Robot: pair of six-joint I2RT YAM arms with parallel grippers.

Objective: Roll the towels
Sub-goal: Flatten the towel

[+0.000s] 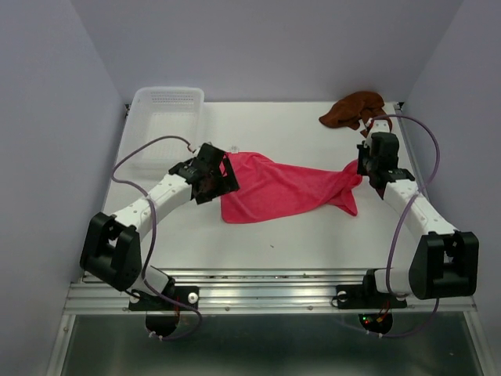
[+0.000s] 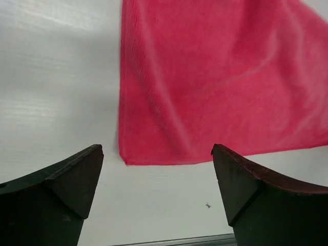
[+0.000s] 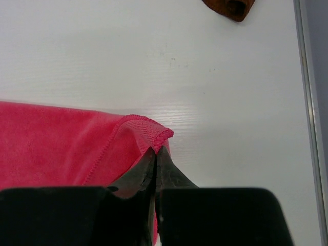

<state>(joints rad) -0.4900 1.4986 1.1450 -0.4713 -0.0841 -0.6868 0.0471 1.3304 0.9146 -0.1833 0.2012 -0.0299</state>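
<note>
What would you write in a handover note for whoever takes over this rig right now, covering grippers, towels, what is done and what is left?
Left gripper: open, empty, at the left end of the pink towel.
Right gripper: shut on the pink towel's right corner.
Pink towel: stretched out between the arms, unrolled.
Brown towel: crumpled at the far right corner of the table.
Done: no roll yet.
Left: roll both towels.

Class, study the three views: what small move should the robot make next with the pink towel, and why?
Probably open the right gripper and drop its corner. The right gripper is shut on the pink towel at its gathered right corner, while the left gripper is open and empty, with the towel's left end flat on the table. Holding both corners would likely let the arms spread it flat for rolling.
</note>
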